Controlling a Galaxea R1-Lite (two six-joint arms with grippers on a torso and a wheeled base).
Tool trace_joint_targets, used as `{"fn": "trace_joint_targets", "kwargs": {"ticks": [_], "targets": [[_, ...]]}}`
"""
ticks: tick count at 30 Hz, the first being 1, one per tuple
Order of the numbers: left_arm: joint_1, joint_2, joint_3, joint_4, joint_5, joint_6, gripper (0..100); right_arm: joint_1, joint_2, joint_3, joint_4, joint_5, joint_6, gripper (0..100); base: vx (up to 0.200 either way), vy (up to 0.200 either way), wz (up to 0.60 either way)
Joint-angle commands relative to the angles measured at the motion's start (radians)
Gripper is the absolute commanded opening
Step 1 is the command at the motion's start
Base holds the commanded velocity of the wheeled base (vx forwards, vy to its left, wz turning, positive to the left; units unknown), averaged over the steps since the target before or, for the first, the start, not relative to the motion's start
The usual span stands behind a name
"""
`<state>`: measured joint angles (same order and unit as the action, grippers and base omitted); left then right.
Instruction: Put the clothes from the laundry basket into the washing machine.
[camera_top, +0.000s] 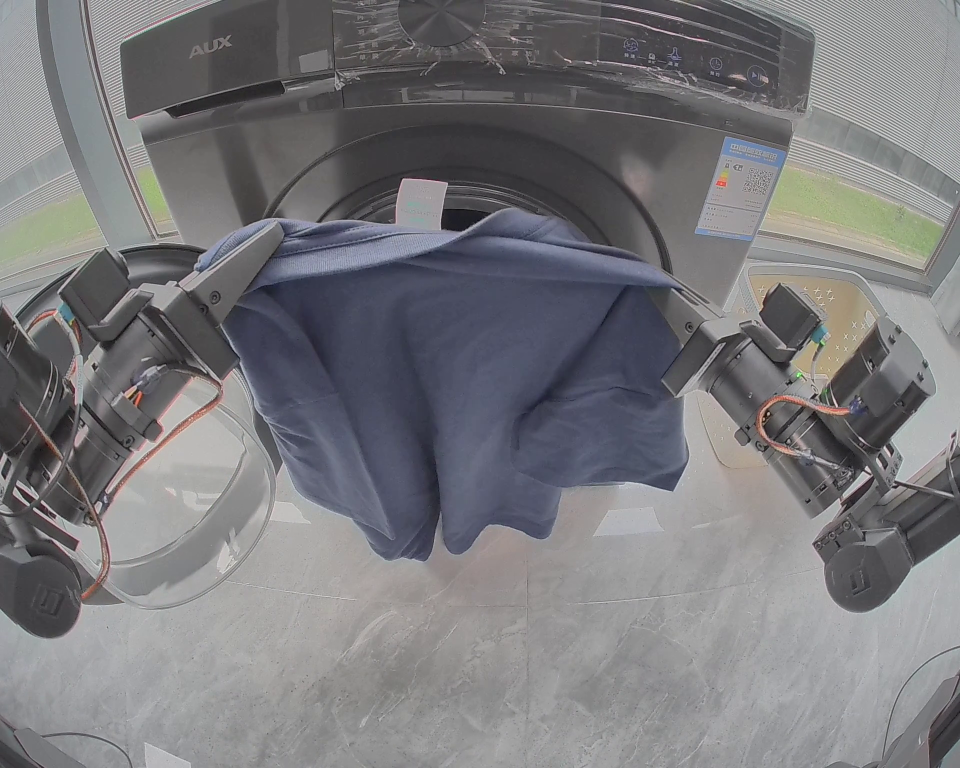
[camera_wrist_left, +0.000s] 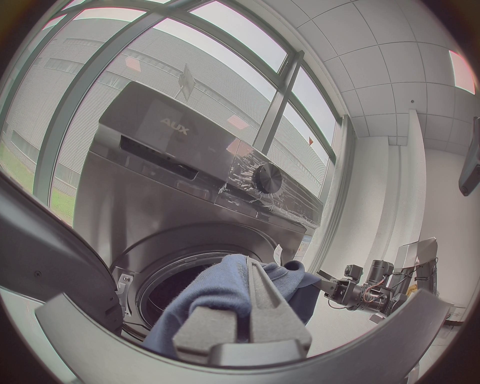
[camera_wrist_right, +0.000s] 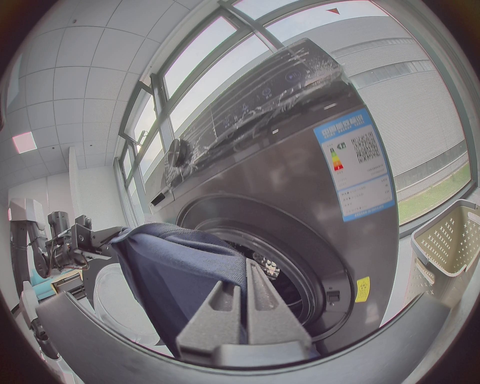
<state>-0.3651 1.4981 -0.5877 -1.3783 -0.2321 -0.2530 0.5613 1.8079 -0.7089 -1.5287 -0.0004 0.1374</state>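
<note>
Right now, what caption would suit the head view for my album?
Left fingers and right fingers hold a blue shirt spread before the open washing machine.

Laundry room — washing machine (camera_top: 250, 170), laundry basket (camera_wrist_right: 450, 240), tiled floor (camera_top: 500, 660), tall windows (camera_wrist_left: 240, 45).

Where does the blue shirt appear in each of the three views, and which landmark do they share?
Head view: the blue shirt hangs mid-picture, stretched between the left hand and right hand, before the washing machine.
Left wrist view: the blue shirt is bunched in the left hand, before the machine's opening.
Right wrist view: the blue shirt drapes from the right hand, before the machine's opening.
Shared landmark: the machine's round dial.
</note>
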Motion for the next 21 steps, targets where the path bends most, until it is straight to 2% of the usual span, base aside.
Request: {"fn": "trace_joint_targets", "kwargs": {"ticks": [1, 11, 21], "targets": [[0.002, -0.022, -0.003, 0.001, 0.002, 0.000, 0, 0.002, -0.009, -0.012, 0.001, -0.003, 0.001, 0, 0.000, 0.000, 0.00], [0.045, -0.010, -0.009, -0.001, 0.004, 0.003, 0, -0.006, -0.012, -0.018, 0.005, -0.004, -0.016, 0, 0.000, 0.000, 0.00], [0.041, -0.007, -0.009, 0.001, 0.004, 0.003, 0, -0.037, -0.025, -0.015, 0.012, -0.004, -0.029, 0, 0.000, 0.000, 0.00]]}}
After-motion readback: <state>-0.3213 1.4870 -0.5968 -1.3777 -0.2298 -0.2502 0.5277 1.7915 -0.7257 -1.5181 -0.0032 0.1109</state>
